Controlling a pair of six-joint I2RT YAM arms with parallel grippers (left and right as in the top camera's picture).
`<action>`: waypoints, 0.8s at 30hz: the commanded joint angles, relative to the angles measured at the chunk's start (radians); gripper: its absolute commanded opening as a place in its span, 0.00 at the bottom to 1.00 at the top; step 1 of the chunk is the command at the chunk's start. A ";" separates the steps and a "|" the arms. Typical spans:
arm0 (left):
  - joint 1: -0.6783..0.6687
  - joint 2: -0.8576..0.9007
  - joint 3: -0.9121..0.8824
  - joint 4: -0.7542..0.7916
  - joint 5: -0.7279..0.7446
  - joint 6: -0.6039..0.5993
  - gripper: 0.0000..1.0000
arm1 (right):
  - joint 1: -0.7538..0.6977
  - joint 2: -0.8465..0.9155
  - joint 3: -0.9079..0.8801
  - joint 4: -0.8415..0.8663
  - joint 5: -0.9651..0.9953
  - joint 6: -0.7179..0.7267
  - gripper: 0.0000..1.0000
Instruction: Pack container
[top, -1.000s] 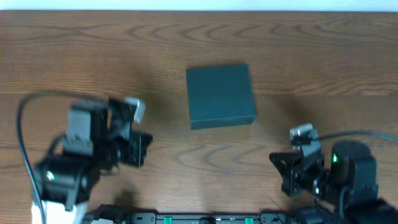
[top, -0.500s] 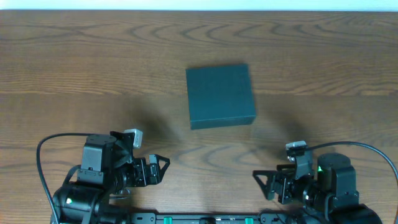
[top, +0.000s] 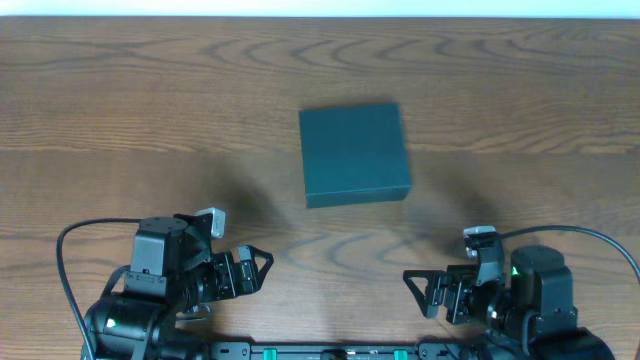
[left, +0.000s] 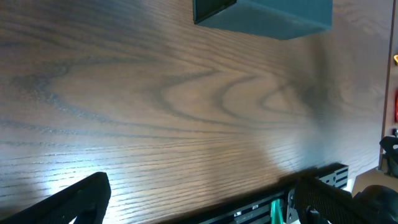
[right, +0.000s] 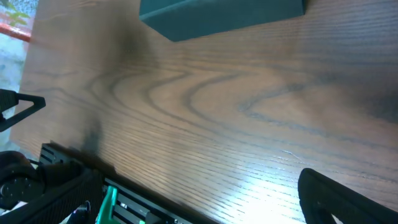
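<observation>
The matte dark teal, squarish cardboard container (top: 355, 153) is seen closed on the brown wooden tabletop (top: 150, 100). The left claw (top: 262, 272) and right claw (top: 415, 292) are held open and empty, well apart from it. Packing is judged done.

— What colour is the container (top: 355, 153) ahead of the jaws?
— Matte dark teal, plain all over.
— And the counter (top: 150, 90) under them?
— Brown wood, darker grain in loops and ovals.
</observation>
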 joint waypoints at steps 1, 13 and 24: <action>0.000 -0.006 0.002 -0.003 -0.004 -0.003 0.95 | 0.008 -0.008 0.000 -0.004 -0.011 0.016 0.99; 0.004 -0.179 -0.054 0.188 -0.486 0.186 0.95 | 0.008 -0.008 0.000 -0.004 -0.011 0.016 0.99; 0.090 -0.475 -0.359 0.415 -0.639 0.188 0.95 | 0.008 -0.008 0.000 -0.004 -0.011 0.016 0.99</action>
